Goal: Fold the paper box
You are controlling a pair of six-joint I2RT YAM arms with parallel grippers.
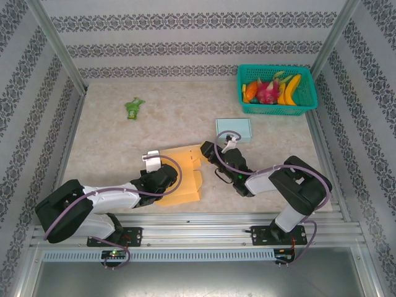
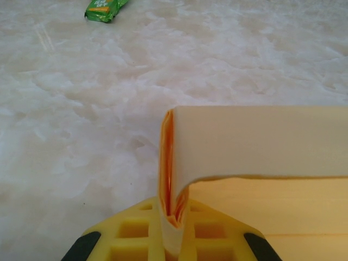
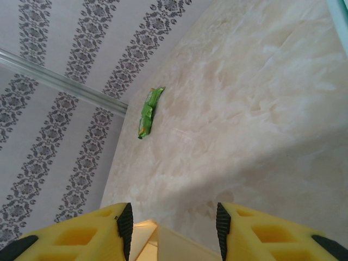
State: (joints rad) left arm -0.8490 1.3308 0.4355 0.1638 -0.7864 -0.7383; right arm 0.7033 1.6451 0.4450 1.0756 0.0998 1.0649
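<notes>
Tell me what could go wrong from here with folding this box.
The left gripper pinches just the corner of a raised flap of the paper box; a hard pull might tear it. The right gripper stands open around another box edge; closing off-centre, it could miss or crumple that edge.

Even, diffuse light from overhead keeps the marbled table (image 1: 124, 142) bright in the top view, with only faint, soft-edged shadows close under the paper box (image 1: 185, 185). From the left wrist, the box's raised flap is pale and slightly washed out, its near fold blurred, and the green packet (image 2: 103, 8) at the far edge is out of focus. From the right wrist, a broad grey shadow bands the table, the wallpaper (image 3: 49, 81) is crisp, and the right gripper (image 3: 173, 231) looms soft in the foreground.
</notes>
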